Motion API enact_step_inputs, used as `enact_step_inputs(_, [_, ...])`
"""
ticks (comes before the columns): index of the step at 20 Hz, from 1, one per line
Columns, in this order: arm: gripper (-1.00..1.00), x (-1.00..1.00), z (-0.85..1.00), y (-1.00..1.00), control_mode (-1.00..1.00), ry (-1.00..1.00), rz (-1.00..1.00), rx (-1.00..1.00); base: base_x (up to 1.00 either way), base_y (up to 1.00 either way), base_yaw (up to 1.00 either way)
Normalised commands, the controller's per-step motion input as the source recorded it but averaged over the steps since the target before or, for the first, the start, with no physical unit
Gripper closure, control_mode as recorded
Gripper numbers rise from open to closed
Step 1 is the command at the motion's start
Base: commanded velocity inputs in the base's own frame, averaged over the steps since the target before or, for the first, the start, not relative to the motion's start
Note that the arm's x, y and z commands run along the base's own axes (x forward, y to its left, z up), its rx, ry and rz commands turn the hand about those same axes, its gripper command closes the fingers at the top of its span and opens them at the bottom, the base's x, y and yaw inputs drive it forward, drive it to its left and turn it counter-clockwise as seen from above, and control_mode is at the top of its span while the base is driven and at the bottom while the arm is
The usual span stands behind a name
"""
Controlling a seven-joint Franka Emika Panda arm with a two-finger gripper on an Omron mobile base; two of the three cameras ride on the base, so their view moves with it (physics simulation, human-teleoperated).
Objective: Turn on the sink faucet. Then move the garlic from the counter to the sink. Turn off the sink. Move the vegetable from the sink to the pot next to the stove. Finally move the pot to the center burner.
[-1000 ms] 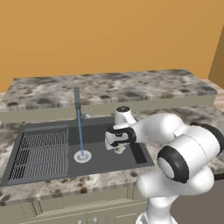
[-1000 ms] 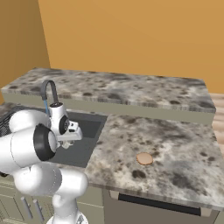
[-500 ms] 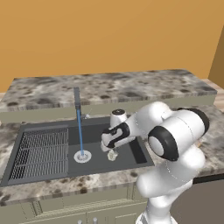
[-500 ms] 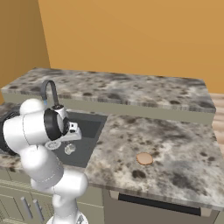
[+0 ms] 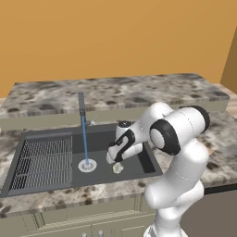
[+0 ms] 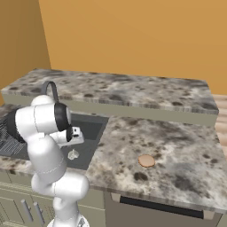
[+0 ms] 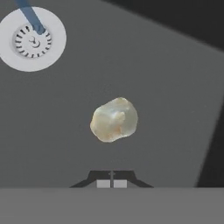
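Note:
The garlic (image 5: 117, 168) (image 6: 73, 154) (image 7: 114, 120), a pale lumpy bulb, lies loose on the dark floor of the sink (image 5: 144, 159), to the right of the round silver drain (image 5: 87, 165) (image 7: 33, 39). My gripper (image 5: 111, 159) (image 7: 111, 181) hangs just above the bulb, shut, with nothing between its fingertips. The sink faucet (image 5: 82, 104) (image 6: 51, 86) is running. A thin blue stream (image 5: 84, 139) falls from its tip into the drain.
A wire grid rack (image 5: 44, 159) covers the left half of the basin. Speckled granite counter (image 5: 115, 92) (image 6: 168, 146) surrounds the sink. A small flat brown disc (image 6: 146, 160) lies on the counter to the right.
The jaws have closed from part open to shut, empty. The garlic has left them and now rests on the sink floor. The hand has dropped lower and shifted left inside the basin.

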Motion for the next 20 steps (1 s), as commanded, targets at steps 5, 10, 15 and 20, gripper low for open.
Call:
enact_step_inputs(5, [1.00,0.10,-0.18,0.01,-1.00,-0.04,0.05,0.00,0.00,0.00,0.00])
enact_step_inputs(10, [-1.00,0.01,-0.09,0.01,-1.00,-0.02,0.03,0.00,0.00,0.00,0.00])
enact_step_inputs(15, [-1.00,0.00,0.03,0.00,-1.00,-0.03,0.01,0.00,0.00,0.00,0.00])
enact_step_inputs(20, [-1.00,0.00,0.36,0.00,-1.00,-0.04,0.00,0.00,0.00,0.00,0.00])
